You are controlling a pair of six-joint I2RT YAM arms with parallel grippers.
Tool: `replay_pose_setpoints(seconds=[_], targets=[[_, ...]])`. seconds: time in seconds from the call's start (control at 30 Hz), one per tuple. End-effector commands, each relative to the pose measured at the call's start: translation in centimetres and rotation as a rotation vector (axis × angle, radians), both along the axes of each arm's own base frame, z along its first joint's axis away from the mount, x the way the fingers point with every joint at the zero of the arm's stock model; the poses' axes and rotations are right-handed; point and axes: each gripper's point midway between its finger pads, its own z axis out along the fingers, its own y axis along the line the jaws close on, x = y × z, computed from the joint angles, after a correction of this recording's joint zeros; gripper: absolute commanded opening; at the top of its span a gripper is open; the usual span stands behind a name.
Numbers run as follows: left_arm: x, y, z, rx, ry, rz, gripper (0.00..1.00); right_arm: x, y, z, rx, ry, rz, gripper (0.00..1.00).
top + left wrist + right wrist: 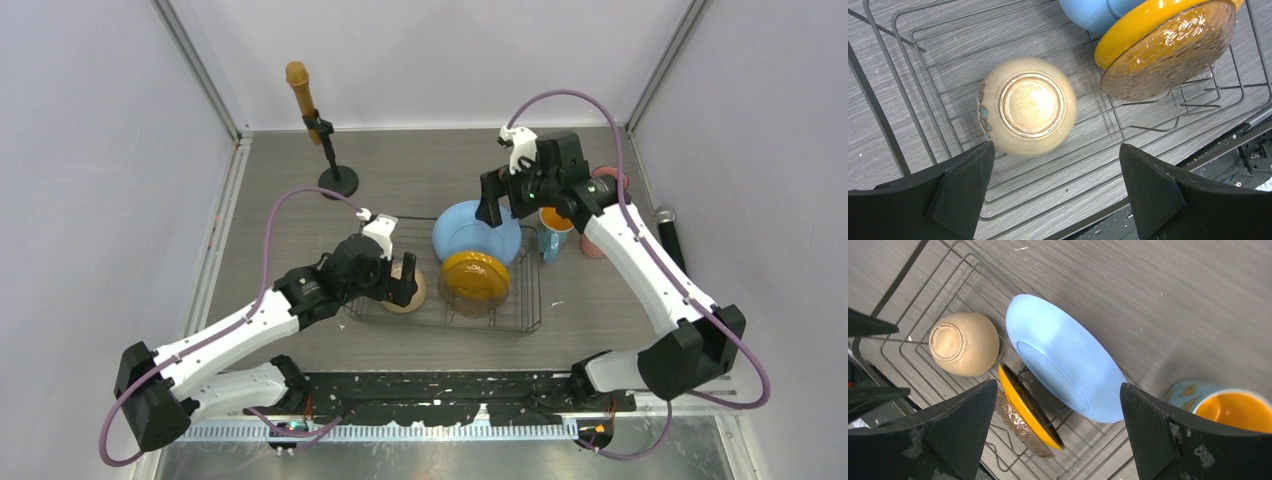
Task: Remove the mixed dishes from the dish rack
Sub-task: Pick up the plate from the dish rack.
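Left wrist view: beige bowl [1028, 106] upturned in the dish rack [877, 111], likely slick and breakable; pinch its sides. Left gripper [1055, 150] and right gripper [1058, 386] gape empty.

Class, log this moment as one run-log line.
left fingers: open, above beige bowl | right fingers: open, above light-blue plate | dish rack: loaded

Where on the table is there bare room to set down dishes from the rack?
Bare tabletop lies left of the dish rack, in front of the microphone stand, and along the back wall beyond the rack. Right of the rack is crowded: blue mug, black microphone, right arm overhead.
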Motion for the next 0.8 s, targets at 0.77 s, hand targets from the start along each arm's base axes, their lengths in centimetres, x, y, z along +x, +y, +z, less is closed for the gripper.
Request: replay_pose_setpoints(seconds=[0.77], targets=[[-0.4,1.3,0.7,-0.024,-0.022,0.038,1.0,-0.6,3.0,-2.6,-0.093,0.236,0.694,0.69]])
